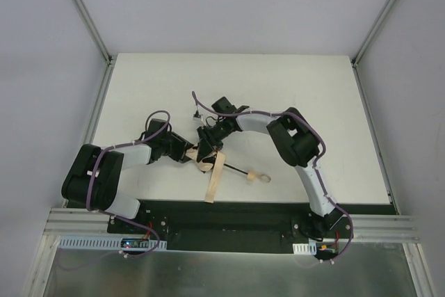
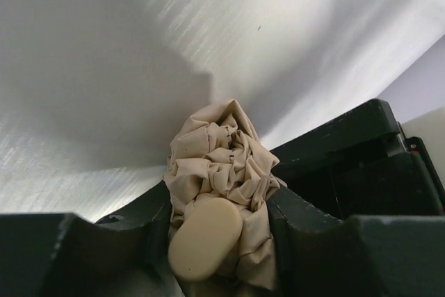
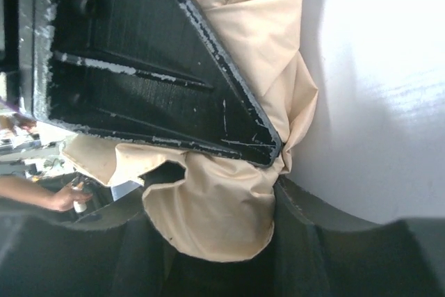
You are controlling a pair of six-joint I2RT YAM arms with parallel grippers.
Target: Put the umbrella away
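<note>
A: Starting at the left gripper (image 2: 221, 231). Gripping anything?

B: Clamping hard on the umbrella (image 2: 217, 154). Pressing into the bunched beige canopy with both dark fingers (image 2: 306, 231). Also trapping a pale oval tab (image 2: 206, 238) at the near end of the bundle.

A: Moving to the right gripper (image 3: 222, 241).

B: Opening around beige cloth, with a loose fold between its fingers (image 3: 334, 248). Crowding right up against the left gripper's black finger, with cloth spilling round it on both sides.

A: Locating both from overhead?

B: Meeting tip to tip over the near middle of the white table (image 1: 278, 95); reaching in from the left base and arching over from the right base respectively.

A: Placing the rest of the umbrella?

B: Lying at and just beyond the claws. Extending a thin dark shaft (image 1: 235, 169) rightward, ending in the pale knob handle (image 1: 258, 177), well clear of both grippers. Trailing a long beige strip (image 1: 214, 182) toward the near table edge. Not confirming from these views whether resting the canopy on the table or holding it just above.
</note>
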